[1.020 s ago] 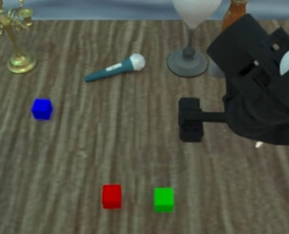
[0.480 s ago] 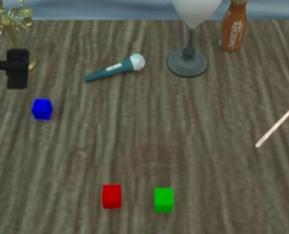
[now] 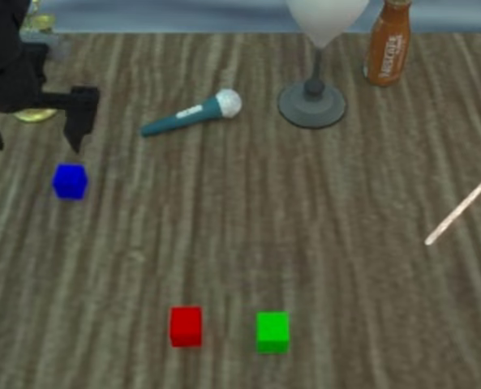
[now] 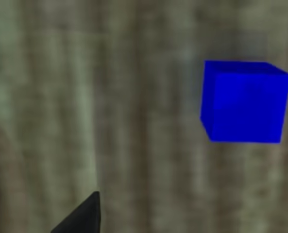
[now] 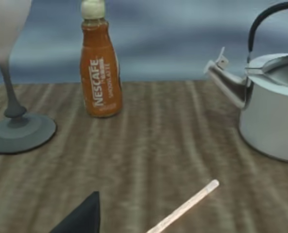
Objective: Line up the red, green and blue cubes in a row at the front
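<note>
Wood-grain tabletop (image 3: 345, 267) filled the top view. Count: 3 cubes, 1 each colour. Blue cube (image 3: 70, 181) sat at approx 9 o'clock near the L edge; red cube (image 3: 186, 326) and green cube (image 3: 272, 331) sat side by side w/ a gap at approx 6 o'clock, near the front edge. Also 1 teal microphone (image 3: 191, 113) at 11, 1 grey-stemmed goblet (image 3: 313, 101) at 12, 1 Nescafe bottle (image 3: 388, 44) at 1, 1 gold candlestick (image 3: 34, 113) at 10, mostly behind the arm, 1 pale stick (image 3: 464, 204) at 3. Right wrist view added 1 steel kettle (image 5: 272, 111) beside the bottle (image 5: 99, 68), goblet base (image 5: 18, 131) and stick (image 5: 185, 208).

Left gripper (image 3: 76, 134) hung just back of the blue cube, not touching it; finger spacing: cannot tell. Left wrist view showed the blue cube (image 4: 243, 102) on bare wood, apart from a dark fingertip (image 4: 80, 218).

Vs 0.5 s ago: left gripper had moved right and closer to the blue cube, more of the arm in view. All 3 cubes unmoved. Right gripper out of the top view, as 0.5 s ago; its spacing: cannot tell.
</note>
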Controlling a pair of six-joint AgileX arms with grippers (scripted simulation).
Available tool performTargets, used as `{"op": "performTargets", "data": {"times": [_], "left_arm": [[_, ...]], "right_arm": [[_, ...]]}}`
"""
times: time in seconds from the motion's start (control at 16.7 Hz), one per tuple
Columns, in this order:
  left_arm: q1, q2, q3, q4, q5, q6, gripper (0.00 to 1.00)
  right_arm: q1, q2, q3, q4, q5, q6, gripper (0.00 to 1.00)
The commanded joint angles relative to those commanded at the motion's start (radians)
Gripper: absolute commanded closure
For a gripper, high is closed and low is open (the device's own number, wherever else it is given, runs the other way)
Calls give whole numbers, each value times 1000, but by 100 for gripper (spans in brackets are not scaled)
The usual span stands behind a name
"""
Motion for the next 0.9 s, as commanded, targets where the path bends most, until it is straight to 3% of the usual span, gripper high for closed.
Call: {"op": "performTargets", "data": {"times": [0.3, 0.66, 0.9], "left_arm": [[-9, 139, 140, -72, 4, -2, 0], [-4, 139, 134, -67, 3, -1, 0], [-6, 173, 55, 48, 4, 0, 0]], "right_arm": [[-55, -110, -79, 101, -50, -38, 0], [-55, -110, -79, 101, -50, -38, 0], [-55, -110, -79, 101, -50, -38, 0]]}}
